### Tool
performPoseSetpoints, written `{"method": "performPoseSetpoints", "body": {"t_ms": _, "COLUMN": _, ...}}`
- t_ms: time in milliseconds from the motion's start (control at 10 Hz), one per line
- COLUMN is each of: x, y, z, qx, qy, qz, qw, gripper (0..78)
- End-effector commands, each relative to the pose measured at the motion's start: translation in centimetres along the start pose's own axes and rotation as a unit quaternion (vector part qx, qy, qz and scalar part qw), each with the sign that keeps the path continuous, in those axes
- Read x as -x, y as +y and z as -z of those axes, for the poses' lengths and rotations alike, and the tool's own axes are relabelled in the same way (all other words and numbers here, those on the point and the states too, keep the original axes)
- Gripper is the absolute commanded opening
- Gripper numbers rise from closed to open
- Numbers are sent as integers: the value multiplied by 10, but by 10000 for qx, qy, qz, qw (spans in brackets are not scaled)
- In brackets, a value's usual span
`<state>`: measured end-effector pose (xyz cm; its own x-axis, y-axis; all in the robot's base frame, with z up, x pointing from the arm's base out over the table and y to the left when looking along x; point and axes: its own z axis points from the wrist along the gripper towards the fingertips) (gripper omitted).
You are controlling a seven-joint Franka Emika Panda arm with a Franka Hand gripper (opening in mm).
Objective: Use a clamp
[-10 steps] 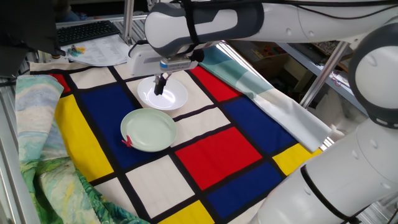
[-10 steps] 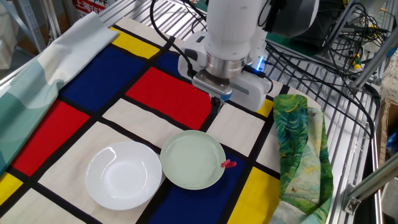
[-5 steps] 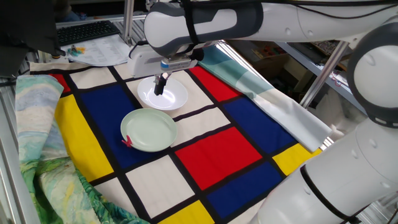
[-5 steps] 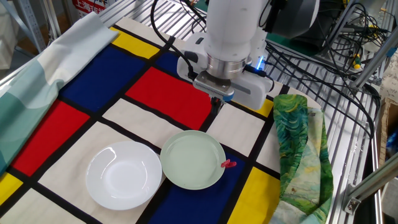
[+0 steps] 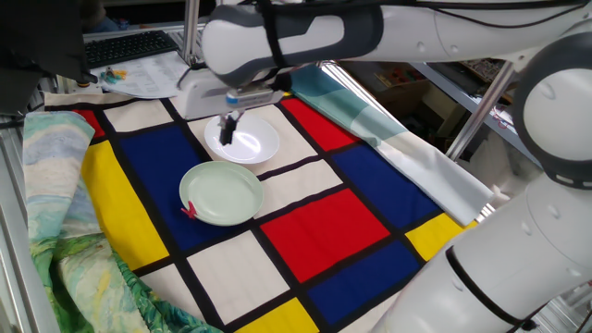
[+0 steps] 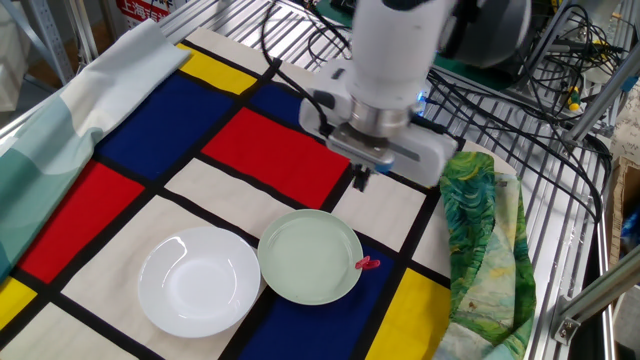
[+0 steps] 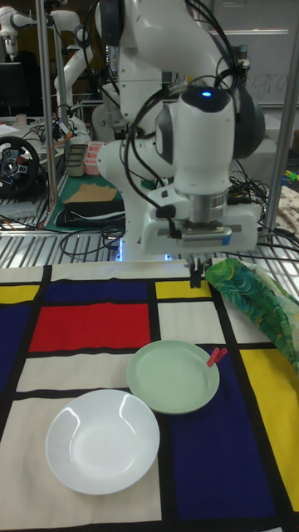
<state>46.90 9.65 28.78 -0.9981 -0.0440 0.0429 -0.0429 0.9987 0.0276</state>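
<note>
A surface (image 7: 199, 453) spread with a cloth of red, blue, yellow and white blocks edged in black is seen, with metal racking, cables and other machines behind it. Nearest in the tall fixed view a white bowl (image 7: 102, 440) is set on the cloth, and a pale green bowl (image 7: 174, 376) is placed just beyond it, their rims touching or nearly so. The clamp (image 7: 216, 357) is found at the green bowl's rim, on the side toward the crumpled green patterned cloth (image 7: 257, 306). Its long axis is laid obliquely across the rim, one end over the bowl's edge and the other pointed outward over the blue block; whether it grips the rim cannot be told. Farther back the tool (image 7: 195, 273) is held above the cloth, pointed straight down, well apart from the clamp, with nothing held. Its dark fingers are seen close together, though whether they touch cannot be told.
</note>
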Motion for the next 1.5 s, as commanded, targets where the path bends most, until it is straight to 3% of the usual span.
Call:
{"method": "performPoseSetpoints", "body": {"t_ms": 100, "x": 0, "y": 30, "z": -25, "qx": -65, "qy": -123, "qz": -125, "qw": 9998, "gripper": 0}}
{"method": "performPoseSetpoints", "body": {"t_ms": 800, "x": 12, "y": 48, "z": -89, "qx": -47, "qy": -388, "qz": -191, "qw": 9991, "gripper": 0}}
{"method": "performPoseSetpoints", "body": {"t_ms": 1400, "x": 9, "y": 71, "z": -106, "qx": -82, "qy": -490, "qz": -312, "qw": 9983, "gripper": 0}}
{"method": "performPoseSetpoints", "body": {"t_ms": 1500, "x": 9, "y": 77, "z": -115, "qx": -131, "qy": -569, "qz": -338, "qw": 9977, "gripper": 0}}
